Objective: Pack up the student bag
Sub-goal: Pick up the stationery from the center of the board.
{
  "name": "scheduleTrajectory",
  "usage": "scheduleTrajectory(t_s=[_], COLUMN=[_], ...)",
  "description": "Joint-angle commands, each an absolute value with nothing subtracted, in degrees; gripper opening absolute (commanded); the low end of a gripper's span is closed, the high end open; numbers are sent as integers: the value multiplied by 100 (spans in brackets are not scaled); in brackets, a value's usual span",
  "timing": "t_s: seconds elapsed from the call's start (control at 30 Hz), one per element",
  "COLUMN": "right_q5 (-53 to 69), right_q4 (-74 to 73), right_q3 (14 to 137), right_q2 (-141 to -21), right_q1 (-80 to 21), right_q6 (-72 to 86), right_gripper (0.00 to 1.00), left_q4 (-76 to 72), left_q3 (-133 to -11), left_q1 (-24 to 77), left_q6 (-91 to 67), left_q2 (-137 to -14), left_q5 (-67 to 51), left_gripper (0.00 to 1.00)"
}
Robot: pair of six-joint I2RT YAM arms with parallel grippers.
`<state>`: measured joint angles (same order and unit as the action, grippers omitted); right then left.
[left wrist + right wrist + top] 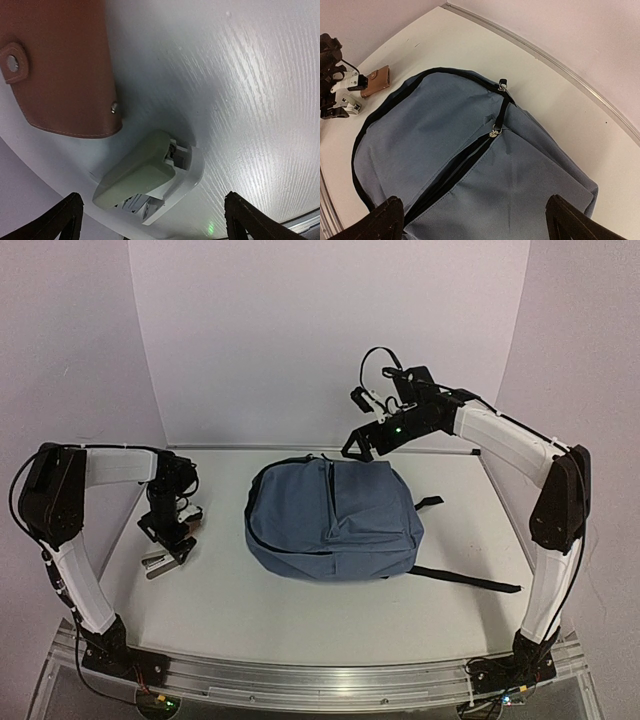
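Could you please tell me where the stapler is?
In the top view, the stapler lies at the table's left, under the left gripper, beside a brown leather case, left of the student bag.

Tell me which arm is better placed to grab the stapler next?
Left. Its fingers, open, hang directly over the stapler beside the brown pouch; the right fingers hover over the student bag.

No text is readable on the student bag point(330, 520) or anything else.
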<state>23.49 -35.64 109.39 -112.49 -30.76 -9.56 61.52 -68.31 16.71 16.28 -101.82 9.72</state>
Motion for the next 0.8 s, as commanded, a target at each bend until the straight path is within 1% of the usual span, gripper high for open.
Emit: scheduleTrajectory(t_s=[0.0,0.13,0.33,0.43,0.5,0.57,0.67,0.7,0.77], right_q5=[2368,2393,2358,2337,2323,2322,2304,2294,2299], right_q4=[-3533,-3538,-3542,-3542,-3542,-3540,-3522,-3510,-3490], right_q3=[11065,11074,10996,10938,10896,10855,10785,10745,10653], right_q2=[-11145,-11146,-11073,-11020,-10983,-10948,-10896,-10869,-10810], right_q1=[-3050,-3050,-3047,-3041,-3038,-3032,-3032,-3035,-3034], right_q6=[-932,-932,-962,-982,-993,-999,-912,-868,-782], right_gripper=[98,98,98,98,98,98,98,98,98], left_q4=[6179,6148,6162,6244,6336,6445,6608,6651,6661], left_q3=[-6640,-6725,-7002,-7179,-7358,-7596,-8053,-8187,-8387], left_q1=[1674,1670,1675,1670,1672,1685,1734,1757,1796], left_q6=[1854,1826,1835,1797,1735,1616,1279,1190,991], left_q2=[-10186,-10470,-11015,-11200,-11244,-11202,-11163,-11139,-11033], left_q5=[1026,925,812,744,638,426,87,-89,-308], left_gripper=[99,98,94,89,82,69,45,38,29])
